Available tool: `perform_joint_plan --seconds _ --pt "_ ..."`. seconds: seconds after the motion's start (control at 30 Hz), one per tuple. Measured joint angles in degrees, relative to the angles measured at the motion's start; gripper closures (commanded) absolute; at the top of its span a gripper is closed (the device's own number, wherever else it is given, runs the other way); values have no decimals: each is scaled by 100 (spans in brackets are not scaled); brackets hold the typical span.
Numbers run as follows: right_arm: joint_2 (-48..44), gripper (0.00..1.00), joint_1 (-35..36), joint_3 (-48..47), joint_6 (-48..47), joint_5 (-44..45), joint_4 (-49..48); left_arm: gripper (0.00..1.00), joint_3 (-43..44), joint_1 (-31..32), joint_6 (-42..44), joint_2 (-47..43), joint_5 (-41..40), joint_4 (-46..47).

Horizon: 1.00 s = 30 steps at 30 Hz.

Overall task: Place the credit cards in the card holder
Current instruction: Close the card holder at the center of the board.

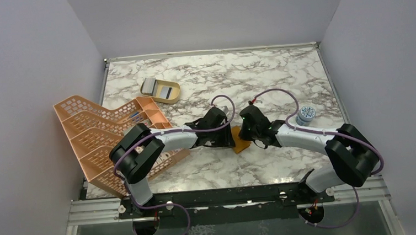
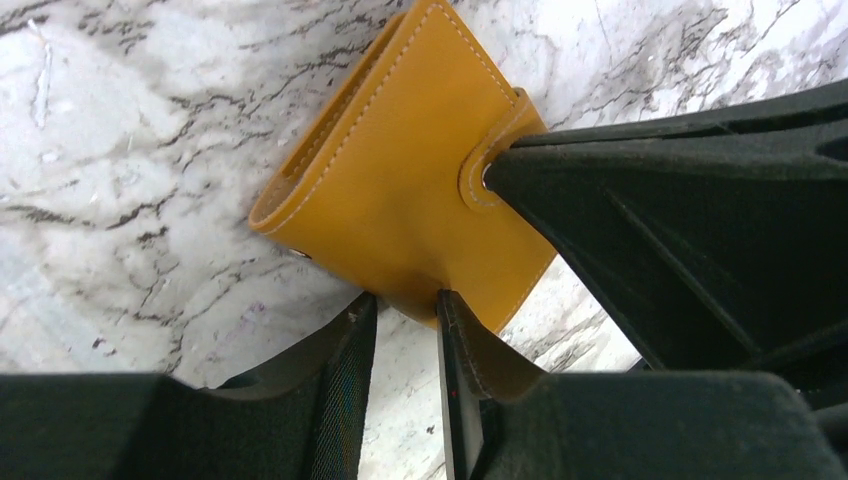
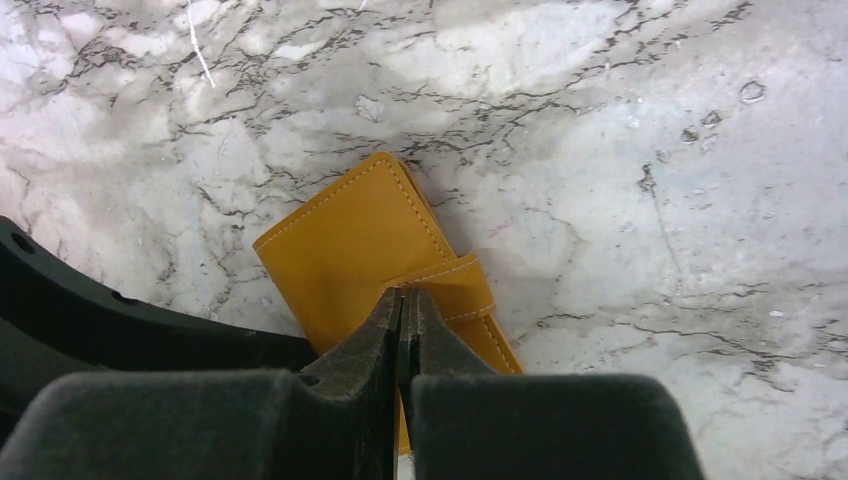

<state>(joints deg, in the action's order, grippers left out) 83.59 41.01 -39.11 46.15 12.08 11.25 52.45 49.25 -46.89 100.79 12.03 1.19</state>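
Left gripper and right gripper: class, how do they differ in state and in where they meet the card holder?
The left gripper has its fingers parted; the right gripper has its fingers shut together.
The left gripper sits at a plain edge of the card holder; the right gripper's tips are at its snap tab.
Shared: both are black, two-fingered, and down at the same closed card holder from opposite sides.

The card holder (image 1: 241, 143) lies folded on the table (image 1: 280, 74), near its middle, between the two grippers. The left gripper (image 1: 225, 136) is at its left side, the right gripper (image 1: 244, 132) at its right. A rack (image 1: 105, 137) lies at the table's left edge. Behind it sits a dish (image 1: 166, 91) with the credit cards (image 1: 151, 86) in it. A small jar (image 1: 305, 114) stands to the right.
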Motion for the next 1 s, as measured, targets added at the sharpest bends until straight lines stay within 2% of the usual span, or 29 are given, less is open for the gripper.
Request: perform_joint_plan --seconds 0.13,0.27,0.43,0.5,0.53,0.57,0.63,0.67,1.0 --pt "57 97 133 -50 105 72 -37 58 -66 -13 48 -310 -190 -208" --pt "28 86 149 -258 111 118 264 51 -66 -90 131 -780 -426 -348" --pt "-177 60 205 -538 -22 157 1145 34 -57 -201 372 -1558 -892 -673" --pt "-481 54 208 -686 -92 192 1443 20 24 -240 540 -1878 -1119 -944" --pt "-669 48 212 -772 -114 221 1552 6 118 -256 647 -2052 -1248 -1117" --pt "-874 40 212 -863 -131 256 1652 2 245 -267 743 -2218 -1379 -1298" --pt "-1292 15 212 -1045 -151 334 1816 1 531 -267 942 -2529 -1613 -1604" --pt "-1519 8 212 -1128 -168 374 1891 1 649 -267 1029 -2662 -1694 -1711" --pt "-3600 5 212 -1956 -769 717 2345 1 1375 -269 1864 -4317 -2173 -2385"
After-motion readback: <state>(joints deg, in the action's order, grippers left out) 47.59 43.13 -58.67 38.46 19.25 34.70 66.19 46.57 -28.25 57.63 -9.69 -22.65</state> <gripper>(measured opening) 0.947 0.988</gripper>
